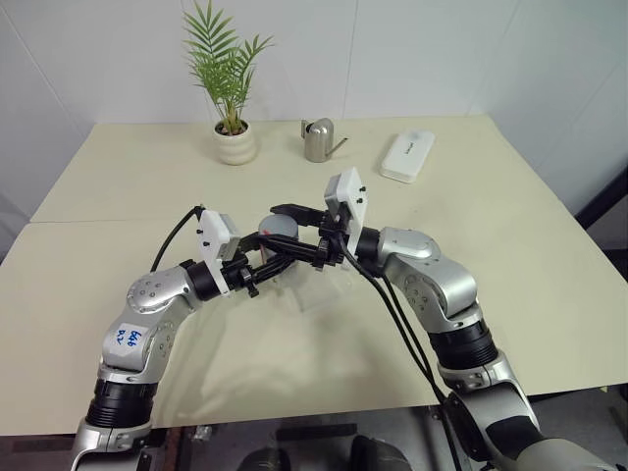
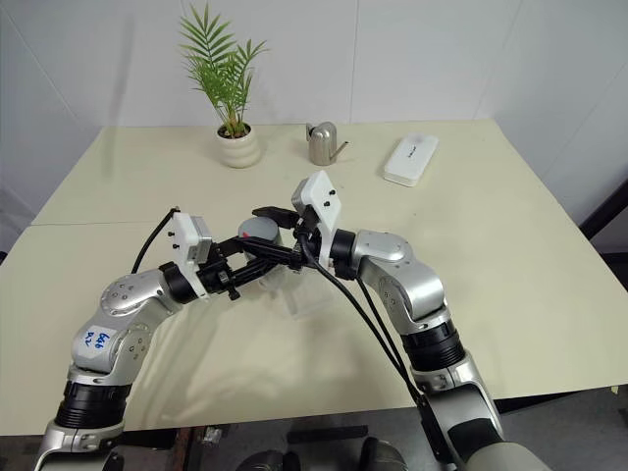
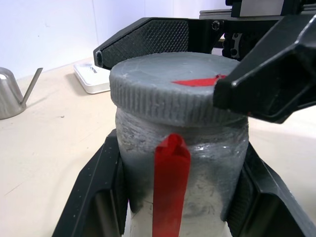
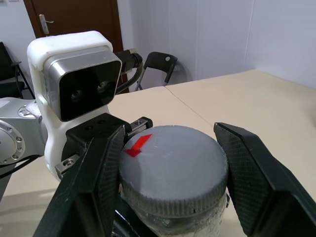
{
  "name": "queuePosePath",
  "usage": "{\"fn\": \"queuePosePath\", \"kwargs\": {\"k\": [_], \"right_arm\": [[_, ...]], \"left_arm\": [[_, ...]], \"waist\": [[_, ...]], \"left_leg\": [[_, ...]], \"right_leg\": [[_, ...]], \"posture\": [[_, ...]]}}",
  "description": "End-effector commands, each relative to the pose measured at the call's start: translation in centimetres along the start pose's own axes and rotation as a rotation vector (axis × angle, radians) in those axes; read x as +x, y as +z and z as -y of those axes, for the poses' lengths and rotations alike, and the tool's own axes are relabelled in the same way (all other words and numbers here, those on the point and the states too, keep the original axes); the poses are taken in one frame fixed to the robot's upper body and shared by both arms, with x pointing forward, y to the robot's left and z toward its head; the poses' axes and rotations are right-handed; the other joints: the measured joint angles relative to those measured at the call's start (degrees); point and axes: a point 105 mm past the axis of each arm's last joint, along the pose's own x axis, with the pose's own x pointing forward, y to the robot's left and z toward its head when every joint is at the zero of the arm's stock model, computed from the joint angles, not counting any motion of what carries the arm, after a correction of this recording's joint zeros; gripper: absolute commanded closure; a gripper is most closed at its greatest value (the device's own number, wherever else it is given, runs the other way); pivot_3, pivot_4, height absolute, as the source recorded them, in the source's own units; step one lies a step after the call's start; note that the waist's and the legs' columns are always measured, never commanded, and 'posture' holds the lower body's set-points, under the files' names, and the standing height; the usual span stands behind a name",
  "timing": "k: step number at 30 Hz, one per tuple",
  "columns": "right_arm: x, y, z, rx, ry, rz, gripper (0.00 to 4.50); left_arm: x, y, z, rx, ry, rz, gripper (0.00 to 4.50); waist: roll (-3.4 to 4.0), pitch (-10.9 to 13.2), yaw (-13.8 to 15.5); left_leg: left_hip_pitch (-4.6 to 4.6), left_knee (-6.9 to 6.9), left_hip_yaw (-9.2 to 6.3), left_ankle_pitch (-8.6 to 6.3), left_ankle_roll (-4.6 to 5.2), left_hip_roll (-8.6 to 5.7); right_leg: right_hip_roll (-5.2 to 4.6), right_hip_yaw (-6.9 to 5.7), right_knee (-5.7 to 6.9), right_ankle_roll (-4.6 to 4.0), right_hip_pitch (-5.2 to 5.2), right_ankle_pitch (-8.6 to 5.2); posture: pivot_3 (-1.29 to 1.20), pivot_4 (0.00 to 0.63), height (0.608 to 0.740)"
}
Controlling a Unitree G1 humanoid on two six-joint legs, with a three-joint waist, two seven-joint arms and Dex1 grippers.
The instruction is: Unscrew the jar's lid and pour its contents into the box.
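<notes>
The jar (image 3: 180, 163), a small clear cylinder with a clouded wall and a strip of red tape running down its side, is held upright above the table (image 1: 510, 245), directly over the box (image 1: 319, 285), a shallow transparent container lying on the tabletop between the two arms. The lid (image 4: 173, 168), a flat round grey screw cap with a ribbed rim and a red mark on top, sits on the jar's mouth.

The left gripper (image 3: 180, 192) is closed on the jar's body, one black finger pressed to each side of the wall below the cap. Its arm reaches in from the left with the elbow bent and the wrist angled toward the centre, gripper roughly level.

The right gripper (image 4: 173, 173) comes in from the opposite side, pointing across toward the left arm, its wrist raised slightly higher. Its two fingers flank the lid's rim: one lies against the edge, the other stands very close to the far side, and the jaws are drawn in onto the cap.

The contents cannot be made out through the clouded wall.

At the far edge of the table stand a white plant pot (image 1: 235, 144) with a green palm, a silver watering can (image 1: 318, 139) and a white oblong case (image 1: 407, 156), all well apart from the jar.
</notes>
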Motion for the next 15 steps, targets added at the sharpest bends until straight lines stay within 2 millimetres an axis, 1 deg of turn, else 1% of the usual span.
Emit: {"fn": "queuePosePath", "kwargs": {"k": [1,3,5,8,11,15], "right_arm": [[-0.6,1.1,-0.5,-0.054,0.113,-0.008,1.94],[-1.5,1.6,-1.7,-0.068,0.282,-0.027,1.94],[-2.4,2.2,-2.5,-0.081,0.440,-0.071,1.94],[-3.1,3.0,-2.7,-0.101,0.584,-0.130,1.94],[-3.1,4.0,-2.4,-0.130,0.647,-0.155,1.94],[-2.8,4.4,-1.8,-0.158,0.633,-0.136,1.94]], "left_arm": [[0.2,2.6,1.2,0.053,-0.109,0.111,2.50],[0.2,3.4,1.7,0.062,-0.195,0.151,2.50],[0.4,3.6,2.0,0.059,-0.286,0.156,2.50],[0.5,3.8,2.4,0.053,-0.389,0.148,2.50],[0.8,3.9,2.7,0.065,-0.454,0.143,2.50],[0.8,3.9,2.4,0.076,-0.446,0.149,2.50]], "waist": [[0.00,0.0,0.0],[0.00,0.0,0.1],[0.00,0.0,0.1],[0.00,0.0,0.0],[0.00,0.0,-0.2],[0.00,0.0,-0.1]], "left_leg": [[0.00,0.00,0.00,0.00,0.00,0.00],[-0.01,0.02,0.01,0.00,0.01,-0.01],[-0.06,0.09,0.01,0.00,0.02,0.00],[-0.03,0.11,0.04,0.00,0.02,0.04],[-0.01,0.12,0.11,0.01,0.01,0.10],[0.03,0.11,0.17,0.00,-0.04,0.19]], "right_leg": [[0.00,0.00,0.00,0.00,0.00,0.00],[0.00,0.00,-0.01,0.00,0.00,0.00],[0.00,-0.01,-0.05,0.00,0.00,0.00],[0.04,-0.01,-0.05,0.00,0.01,0.00],[0.11,0.03,-0.03,0.00,0.01,0.00],[0.17,0.00,-0.03,-0.01,0.00,0.00]], "posture": [[0.00,0.150,0.740],[0.00,0.150,0.740],[0.00,0.150,0.740],[0.00,0.150,0.740],[0.00,0.150,0.740],[0.00,0.150,0.740]]}}
